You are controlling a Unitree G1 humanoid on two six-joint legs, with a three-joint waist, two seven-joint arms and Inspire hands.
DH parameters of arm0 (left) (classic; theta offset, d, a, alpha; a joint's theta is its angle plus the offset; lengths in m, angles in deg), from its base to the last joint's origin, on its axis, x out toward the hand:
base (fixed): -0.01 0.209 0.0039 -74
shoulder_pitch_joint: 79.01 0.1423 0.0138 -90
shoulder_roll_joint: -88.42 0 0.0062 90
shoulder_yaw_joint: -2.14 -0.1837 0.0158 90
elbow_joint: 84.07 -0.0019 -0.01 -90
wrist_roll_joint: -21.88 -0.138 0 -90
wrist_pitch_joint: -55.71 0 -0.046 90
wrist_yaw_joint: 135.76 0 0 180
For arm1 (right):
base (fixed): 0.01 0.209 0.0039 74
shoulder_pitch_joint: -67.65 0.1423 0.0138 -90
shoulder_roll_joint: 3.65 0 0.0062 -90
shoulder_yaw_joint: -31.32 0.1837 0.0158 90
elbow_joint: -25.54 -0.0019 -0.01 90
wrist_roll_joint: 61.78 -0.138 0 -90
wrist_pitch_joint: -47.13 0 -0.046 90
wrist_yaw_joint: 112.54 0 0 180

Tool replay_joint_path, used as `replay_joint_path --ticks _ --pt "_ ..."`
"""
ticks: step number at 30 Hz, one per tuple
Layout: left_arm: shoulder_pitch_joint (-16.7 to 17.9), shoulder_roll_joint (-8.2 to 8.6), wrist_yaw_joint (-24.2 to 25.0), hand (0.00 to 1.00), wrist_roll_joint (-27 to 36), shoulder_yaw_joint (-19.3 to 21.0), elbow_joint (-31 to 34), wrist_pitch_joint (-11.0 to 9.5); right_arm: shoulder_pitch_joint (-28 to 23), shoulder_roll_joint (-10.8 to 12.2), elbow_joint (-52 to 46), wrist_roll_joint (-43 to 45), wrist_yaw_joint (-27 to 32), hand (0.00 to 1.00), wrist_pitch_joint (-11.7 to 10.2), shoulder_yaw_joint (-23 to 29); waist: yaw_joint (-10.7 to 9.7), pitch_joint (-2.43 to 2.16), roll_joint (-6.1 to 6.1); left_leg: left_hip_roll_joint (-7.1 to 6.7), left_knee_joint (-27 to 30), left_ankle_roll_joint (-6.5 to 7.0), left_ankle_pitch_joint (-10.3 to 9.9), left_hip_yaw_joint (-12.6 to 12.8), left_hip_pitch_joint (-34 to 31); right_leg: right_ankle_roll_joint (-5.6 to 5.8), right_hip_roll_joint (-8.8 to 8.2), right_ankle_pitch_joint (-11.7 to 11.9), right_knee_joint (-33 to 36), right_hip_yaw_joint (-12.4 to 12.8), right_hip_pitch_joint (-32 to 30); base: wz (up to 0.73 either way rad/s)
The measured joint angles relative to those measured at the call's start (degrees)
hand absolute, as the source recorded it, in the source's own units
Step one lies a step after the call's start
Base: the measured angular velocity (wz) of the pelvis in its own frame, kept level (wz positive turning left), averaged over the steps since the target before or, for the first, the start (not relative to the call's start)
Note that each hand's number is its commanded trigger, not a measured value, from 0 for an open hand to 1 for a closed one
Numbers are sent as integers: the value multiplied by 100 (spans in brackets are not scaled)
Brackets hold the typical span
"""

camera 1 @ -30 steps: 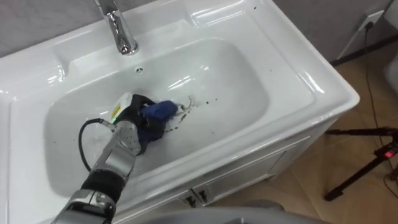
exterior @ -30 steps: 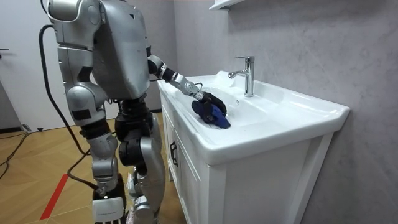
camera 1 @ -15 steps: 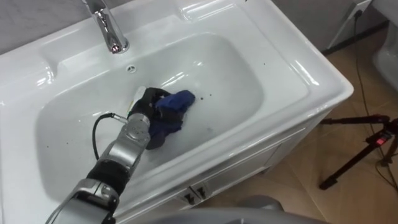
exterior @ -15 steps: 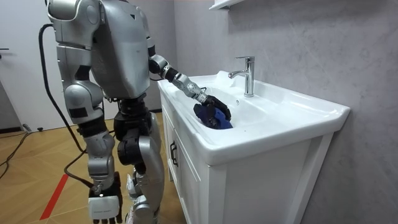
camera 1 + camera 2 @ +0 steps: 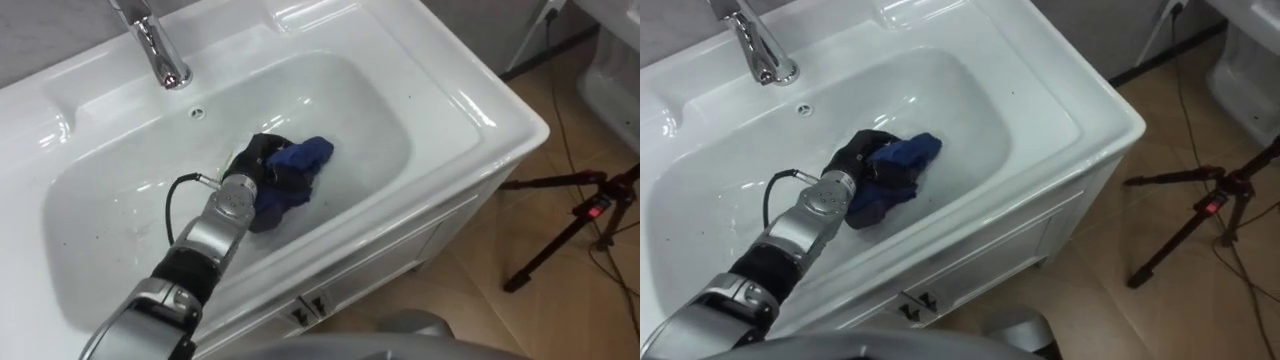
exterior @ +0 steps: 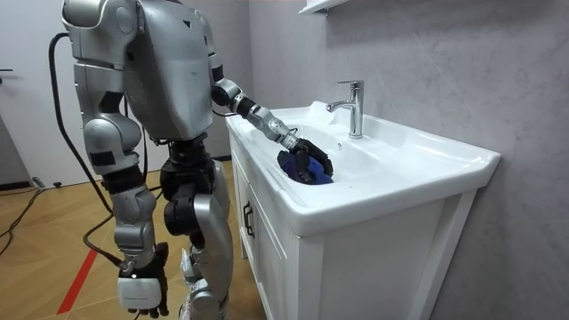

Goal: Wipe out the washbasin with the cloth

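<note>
Left hand (image 5: 256,162) around blue cloth (image 5: 306,157).

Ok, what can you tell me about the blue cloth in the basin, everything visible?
The blue cloth is a dark blue piece of soft fabric, crumpled into a loose bunch with folds rather than spread flat. It lies on the floor of the white basin, near the middle and towards the front wall. The robot's left hand sits on it with dark fingers curled into the fabric. One lobe pokes out past the hand on the robot's right, and another hangs below the wrist. It lies well apart from the faucet.
</note>
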Motion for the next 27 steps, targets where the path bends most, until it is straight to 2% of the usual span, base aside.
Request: replay_joint_path --ticks 1,5,11,15,17,22,27 --pt "-34 11 3 100 1 0 1 -8 -11 15 -1 -23 16 0 1 1 -2 16 -31 -5 0 0 0 10 0 8 6 -2 2 39 -11 -8" --pt "-101 19 3 100 -7 -33 5 -27 -53 27 13 -153 93 0 2 -1 -75 15 -69 -38 0 5 -3 14 2 46 -15 9 -13 96 -21 -7" --pt "-250 19 3 100 -4 -245 14 -12 -102 38 21 -133 29 0 7 -2 -123 9 -59 -74 -2 63 -37 27 -8 116 -49 73 -124 119 -5 -5" --pt "-296 20 4 100 7 -292 46 28 -68 14 6 -136 -12 0 2 -3 -250 -6 -36 -85 -1 103 -61 32 -9 173 -88 105 -126 130 -4 -2" --pt "-370 25 12 100 100 -452 121 84 -65 15 16 -143 -13 0 -15 -6 -284 -9 -30 -92 -2 136 -82 29 -10 203 -88 124 -119 124 -1 0" --pt "-416 189 16 100 101 -646 376 82 -46 1 42 -126 -32 0 -100 -6 -311 -5 -36 -103 -4 186 -112 33 -1 226 -87 138 -118 160 -6 -3" --pt "-520 247 41 100 92 -835 642 82 58 -11 83 -140 -95 0 -139 -27 -300 6 -54 -141 -7 196 -118 25 8 242 -83 142 -139 252 -17 -2"
